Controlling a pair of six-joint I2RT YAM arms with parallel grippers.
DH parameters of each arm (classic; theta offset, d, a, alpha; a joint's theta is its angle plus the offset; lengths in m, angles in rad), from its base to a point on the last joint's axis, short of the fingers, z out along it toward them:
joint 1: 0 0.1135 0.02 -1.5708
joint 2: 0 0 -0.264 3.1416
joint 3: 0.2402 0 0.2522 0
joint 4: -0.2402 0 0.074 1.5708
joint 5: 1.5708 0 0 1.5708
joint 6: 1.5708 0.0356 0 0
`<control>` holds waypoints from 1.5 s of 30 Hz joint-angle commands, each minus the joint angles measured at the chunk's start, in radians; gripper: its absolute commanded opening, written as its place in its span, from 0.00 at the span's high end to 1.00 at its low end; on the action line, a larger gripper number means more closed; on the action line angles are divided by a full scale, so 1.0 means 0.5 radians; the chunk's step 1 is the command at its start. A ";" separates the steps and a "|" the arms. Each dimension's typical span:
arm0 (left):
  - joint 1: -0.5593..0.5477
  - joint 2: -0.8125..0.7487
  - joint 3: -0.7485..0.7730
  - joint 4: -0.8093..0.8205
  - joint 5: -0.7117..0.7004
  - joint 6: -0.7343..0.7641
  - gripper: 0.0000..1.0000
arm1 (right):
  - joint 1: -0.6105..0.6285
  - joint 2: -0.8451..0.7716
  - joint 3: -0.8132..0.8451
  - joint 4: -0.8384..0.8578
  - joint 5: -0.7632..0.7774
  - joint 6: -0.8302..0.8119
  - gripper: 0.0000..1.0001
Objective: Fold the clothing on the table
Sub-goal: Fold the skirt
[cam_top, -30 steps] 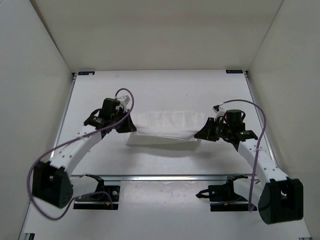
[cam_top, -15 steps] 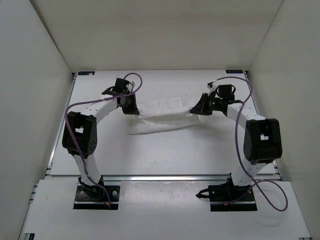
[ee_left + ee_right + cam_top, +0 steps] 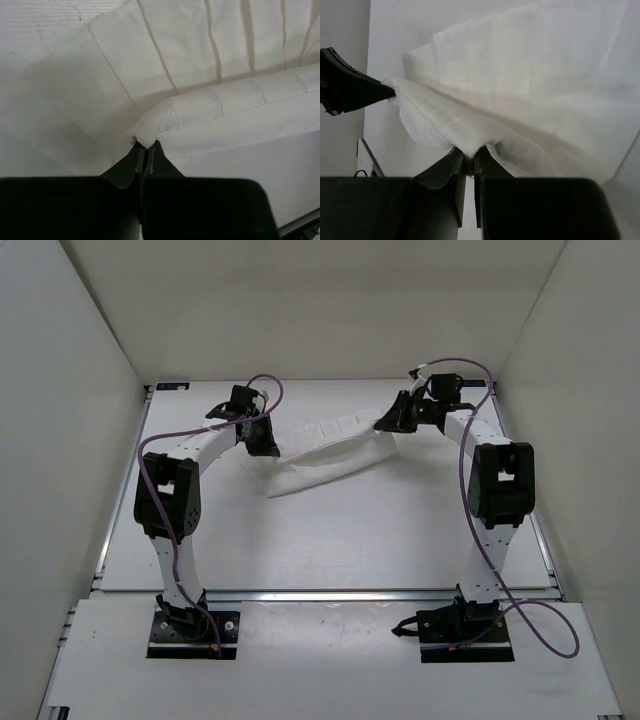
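We see our left claw (image 3: 146, 151) pinched tight on one end of the clothing (image 3: 322, 456), and our right claw (image 3: 469, 156) clamped on the other end. The cloth spans the gap between both claws, its loose part lying on the desk (image 3: 330, 540) below them.

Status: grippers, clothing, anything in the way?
Left gripper shut on clothing corner. Right gripper shut on the other end. Clothing strung between them, lower part sagging to table. No obstruction seen.
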 commanded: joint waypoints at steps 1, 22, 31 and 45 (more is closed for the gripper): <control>0.042 -0.026 0.087 -0.116 -0.175 0.053 1.00 | -0.021 -0.048 0.217 -0.027 0.089 -0.150 1.00; -0.206 -1.031 -0.928 -0.324 -0.267 0.084 1.00 | 0.587 -1.929 -1.551 -0.407 0.543 0.089 1.00; -0.072 -0.889 -0.561 -0.263 -0.230 0.132 1.00 | 0.173 -1.501 -1.377 -0.119 0.202 0.058 1.00; 0.042 0.316 1.658 -0.460 -0.270 0.246 1.00 | -0.039 -0.377 0.611 -0.404 0.300 -0.264 1.00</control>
